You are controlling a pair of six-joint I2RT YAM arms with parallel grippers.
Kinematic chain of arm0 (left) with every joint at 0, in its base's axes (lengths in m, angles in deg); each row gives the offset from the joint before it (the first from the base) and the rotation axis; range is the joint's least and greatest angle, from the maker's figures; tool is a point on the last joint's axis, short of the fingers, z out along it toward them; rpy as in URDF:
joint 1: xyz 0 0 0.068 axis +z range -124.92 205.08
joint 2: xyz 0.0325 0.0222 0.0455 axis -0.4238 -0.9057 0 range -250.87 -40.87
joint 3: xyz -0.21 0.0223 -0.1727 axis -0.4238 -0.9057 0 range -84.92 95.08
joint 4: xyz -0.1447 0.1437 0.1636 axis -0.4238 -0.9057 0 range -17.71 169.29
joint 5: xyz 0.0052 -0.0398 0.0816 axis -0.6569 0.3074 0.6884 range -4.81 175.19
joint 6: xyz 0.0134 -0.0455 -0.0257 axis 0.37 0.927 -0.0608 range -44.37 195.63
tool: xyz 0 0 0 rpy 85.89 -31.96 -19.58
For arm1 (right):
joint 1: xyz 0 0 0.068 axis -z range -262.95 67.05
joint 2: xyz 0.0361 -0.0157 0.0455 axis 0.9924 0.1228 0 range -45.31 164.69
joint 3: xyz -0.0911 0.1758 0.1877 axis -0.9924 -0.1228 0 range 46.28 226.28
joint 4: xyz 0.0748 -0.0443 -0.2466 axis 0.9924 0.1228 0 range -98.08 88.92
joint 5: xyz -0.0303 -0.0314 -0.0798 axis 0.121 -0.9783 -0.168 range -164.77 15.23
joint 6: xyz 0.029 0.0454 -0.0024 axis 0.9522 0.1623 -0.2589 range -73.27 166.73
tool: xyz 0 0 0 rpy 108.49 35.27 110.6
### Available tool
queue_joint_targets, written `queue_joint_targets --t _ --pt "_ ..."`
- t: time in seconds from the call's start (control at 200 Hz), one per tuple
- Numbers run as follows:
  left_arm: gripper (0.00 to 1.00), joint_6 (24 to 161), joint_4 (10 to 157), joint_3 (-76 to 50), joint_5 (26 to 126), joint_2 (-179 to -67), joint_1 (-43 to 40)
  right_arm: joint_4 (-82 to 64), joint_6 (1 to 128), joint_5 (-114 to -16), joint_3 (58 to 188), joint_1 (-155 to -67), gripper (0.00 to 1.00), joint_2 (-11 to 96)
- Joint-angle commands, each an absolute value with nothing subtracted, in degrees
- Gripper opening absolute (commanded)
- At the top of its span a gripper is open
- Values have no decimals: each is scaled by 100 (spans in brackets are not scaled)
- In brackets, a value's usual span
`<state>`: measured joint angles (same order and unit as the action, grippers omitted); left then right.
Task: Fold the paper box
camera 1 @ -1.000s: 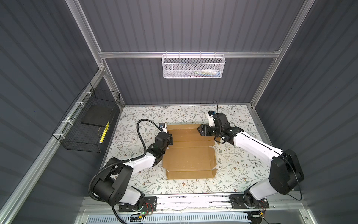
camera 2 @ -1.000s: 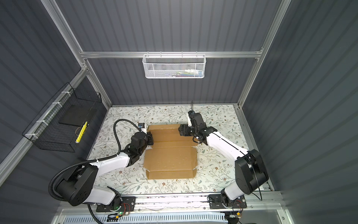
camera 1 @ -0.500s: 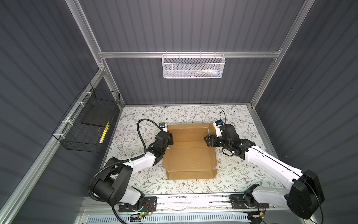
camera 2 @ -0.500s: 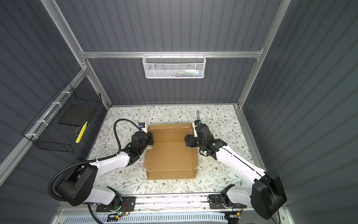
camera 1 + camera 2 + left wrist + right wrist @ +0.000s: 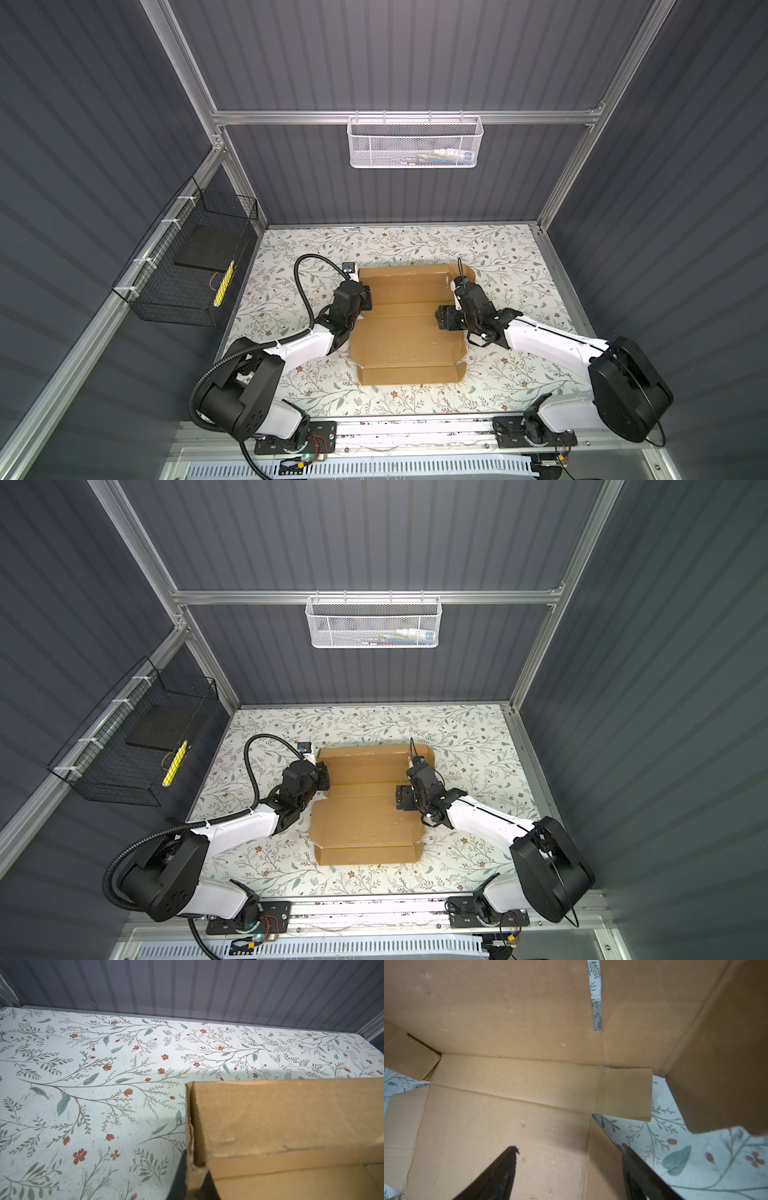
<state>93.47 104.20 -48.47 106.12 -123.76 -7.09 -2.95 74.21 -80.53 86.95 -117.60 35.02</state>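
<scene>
Withdrawn from the far corner, the right end effector (image 5: 570, 1150) is held apart over the right edge of the paper box (image 5: 405, 332), centred on the desk (image 5: 498, 257); the left end effector (image 5: 365, 299), clamped on its left wall, should be kept steady.

- R gripper (image 5: 441, 319) has left the far-R corner of the paper box (image 5: 407, 345). It now sits nearer the front, over the box's R edge by the mid crease band.
- Far-R flap (image 5: 465, 272), hidden behind the gripper a sec ago, is now uncovered in both top views.
- R arm (image 5: 552, 338): its big black joint sits closer to the front rail than a sec ago, but is pulled back from its half-sec-ago swing-out.
</scene>
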Motion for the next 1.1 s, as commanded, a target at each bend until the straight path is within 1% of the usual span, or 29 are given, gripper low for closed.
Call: queue_joint_targets --t 0.0,0.3,0.64,1.096 --pt "0 9470 10047 -4767 10514 -12439 -714 -594 7522 -8440 8543 -11775 80 3594" --pt "0 9479 10043 -4774 10505 -12442 -717 -804 7698 -8718 8329 -11757 81 3730" --pt "0 9479 10059 -4781 10488 -12454 -718 -1165 7651 -8713 8435 -11668 81 4011" --pt "0 9480 10071 -4765 10459 -12490 -717 -1041 7373 -8570 8749 -11679 81 3616"
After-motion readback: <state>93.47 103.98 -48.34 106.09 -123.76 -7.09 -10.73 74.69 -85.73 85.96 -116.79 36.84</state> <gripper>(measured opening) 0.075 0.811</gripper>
